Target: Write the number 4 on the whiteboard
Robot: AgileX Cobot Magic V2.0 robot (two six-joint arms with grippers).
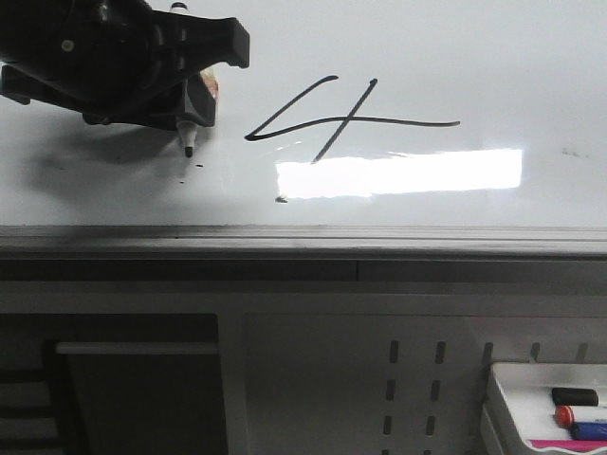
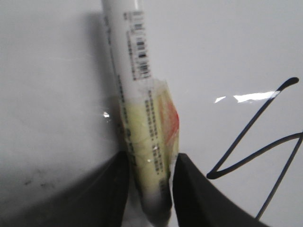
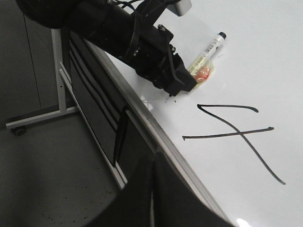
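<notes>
marker gripped beside finished figure

left claw [image 1: 194,100] is clamping a white marker [image 1: 186,133], its tip sitting just left of the number 4 [image 1: 346,118] on the whiteboard [image 1: 531,76]. right claw [image 3: 152,198] is showing closed fingers, holding nothing visible.

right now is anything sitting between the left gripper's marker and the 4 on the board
Nothing visible does. The left gripper holds the marker, its tip beside the number 4, and only bare whiteboard lies between them.
</notes>
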